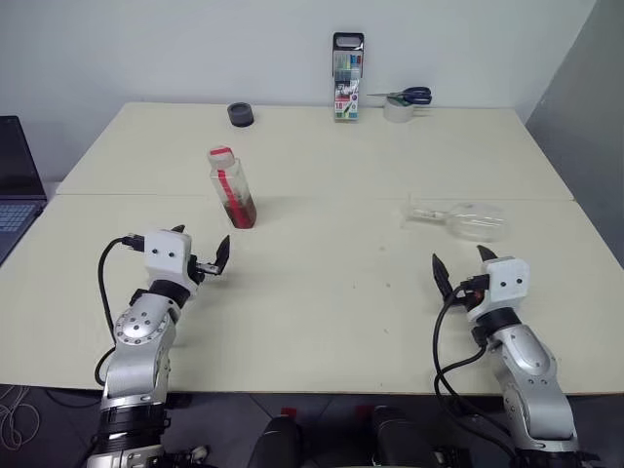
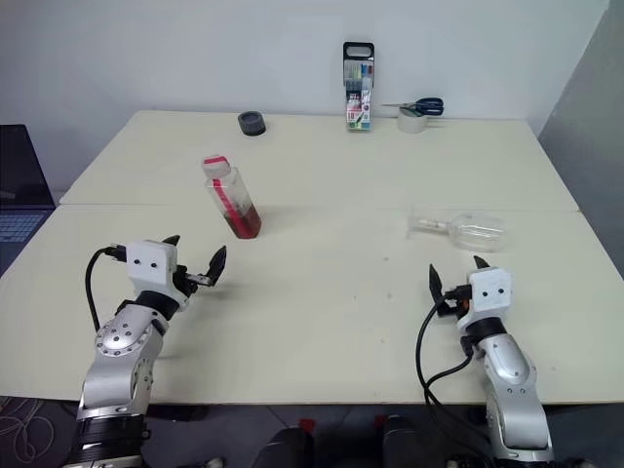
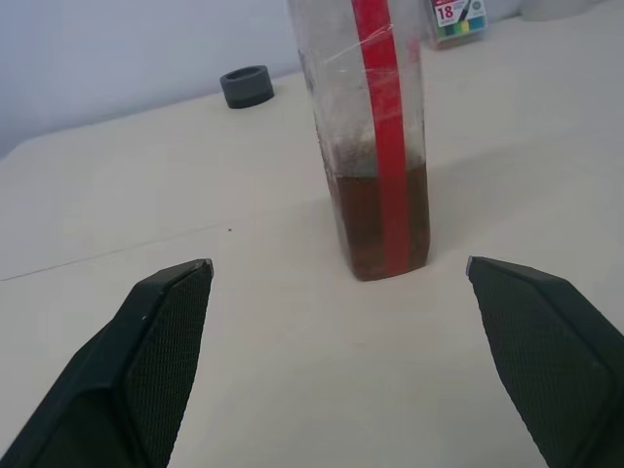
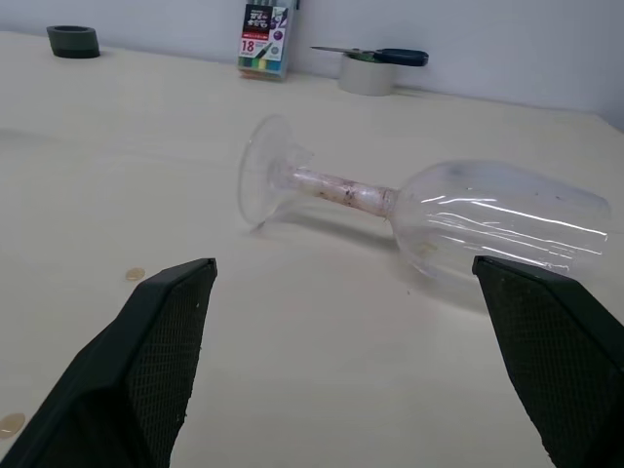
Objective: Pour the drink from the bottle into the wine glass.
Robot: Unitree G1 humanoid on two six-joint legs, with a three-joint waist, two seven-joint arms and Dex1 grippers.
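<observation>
The bottle (image 1: 232, 187) stands upright left of the table's middle, clear plastic with a red label strip and a red-and-white cap. Reddish-brown drink (image 3: 378, 222) fills its lowest part. My left gripper (image 1: 203, 252) is open, a short way in front of the bottle, with nothing between its fingers. The wine glass (image 1: 460, 218) lies on its side on the right half of the table, foot toward the middle, bowl (image 4: 502, 229) to the right. My right gripper (image 1: 460, 266) is open just in front of the glass and apart from it.
A tall marker-pen case (image 1: 347, 78) stands at the table's far edge. Beside it, scissors (image 1: 405, 96) lie on a roll of tape (image 1: 398, 111). A dark round lid (image 1: 240, 114) sits at the back left. A laptop (image 1: 18, 185) is off the table's left side.
</observation>
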